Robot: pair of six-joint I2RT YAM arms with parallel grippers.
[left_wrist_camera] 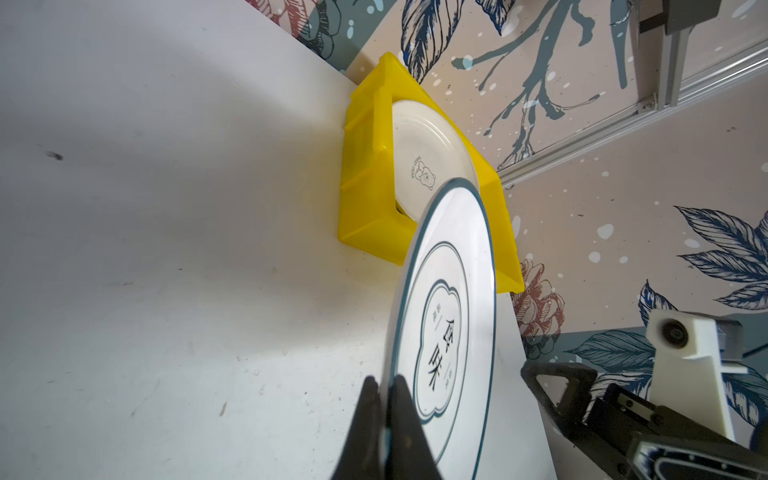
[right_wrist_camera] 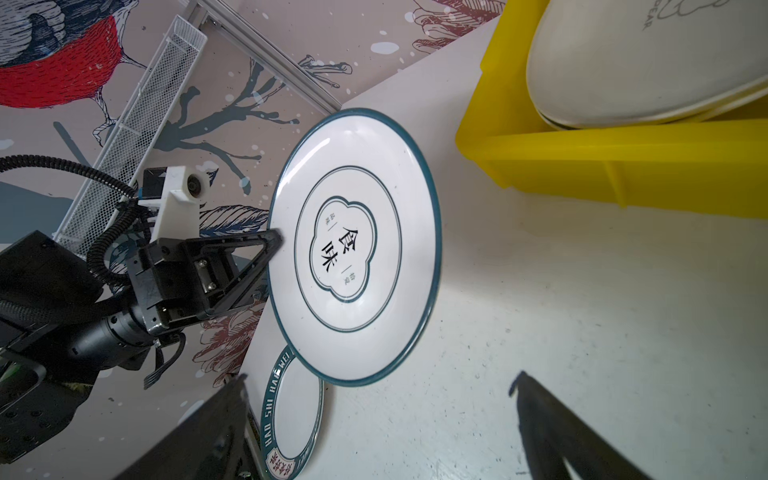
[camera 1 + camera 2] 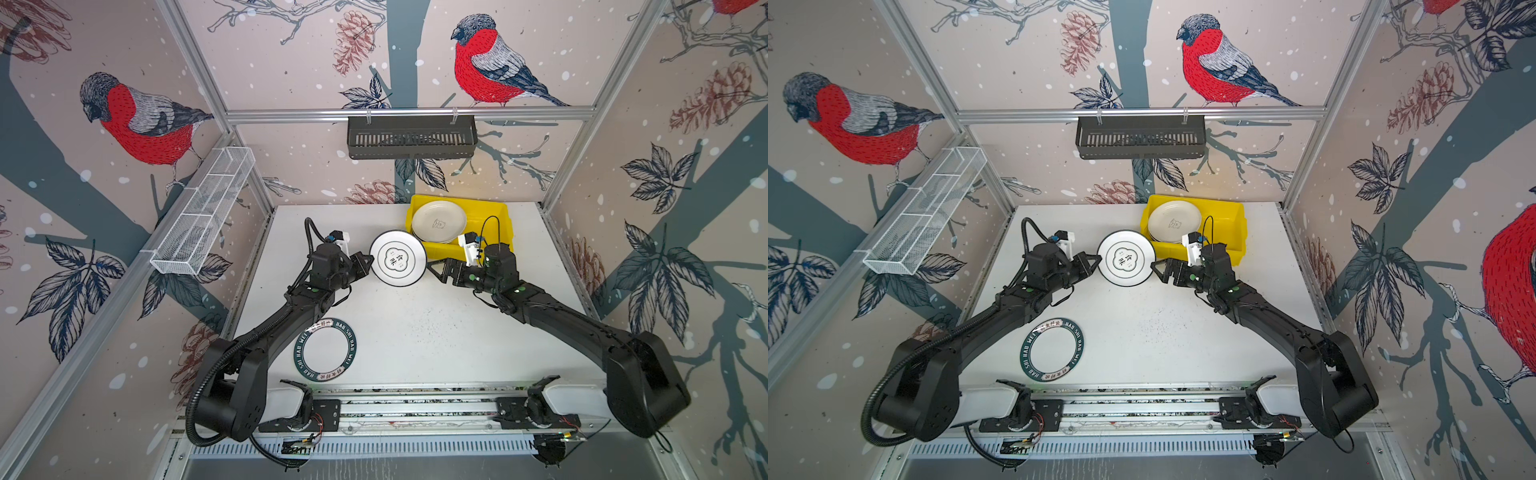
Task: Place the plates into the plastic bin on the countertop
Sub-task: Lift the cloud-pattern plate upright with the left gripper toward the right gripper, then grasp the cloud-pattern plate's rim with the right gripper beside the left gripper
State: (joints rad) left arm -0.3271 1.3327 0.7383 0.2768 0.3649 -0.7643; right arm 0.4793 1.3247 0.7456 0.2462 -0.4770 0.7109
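On the left wall the white wire mesh basket (image 3: 203,212) shows nothing inside and takes no part in this job. Next, on the near left of the tabletop (image 3: 436,332), a lettered-rim plate (image 3: 325,350) lies flat, partly under the left arm and well apart from the bin; nothing grips it, so by my judgement it is the last one waiting. Further right, the left end effector (image 3: 369,261) is clenched on the rim of the ringed plate (image 3: 397,258). The left wrist view shows both fingers (image 1: 386,399) pinching that edge, and the plate appears to be raised clear of the tabletop, just beside the bin's near left corner but not yet over it. On the back wall behind it hangs the black slotted basket (image 3: 411,139), with no plate visible in it. The right end effector (image 3: 436,272) stands released with its jaws spread wide, near the ringed plate's opposite edge and holding nothing. Furthest right, the yellow plastic bin (image 3: 498,216) sits at the back of the tabletop and holds a stack topped by a cream plate (image 3: 439,221) with a small bear drawing. Rims of more plates peek out beneath it, though how many cannot be counted. The task looks close to finished: one plate in transit, one to fetch.
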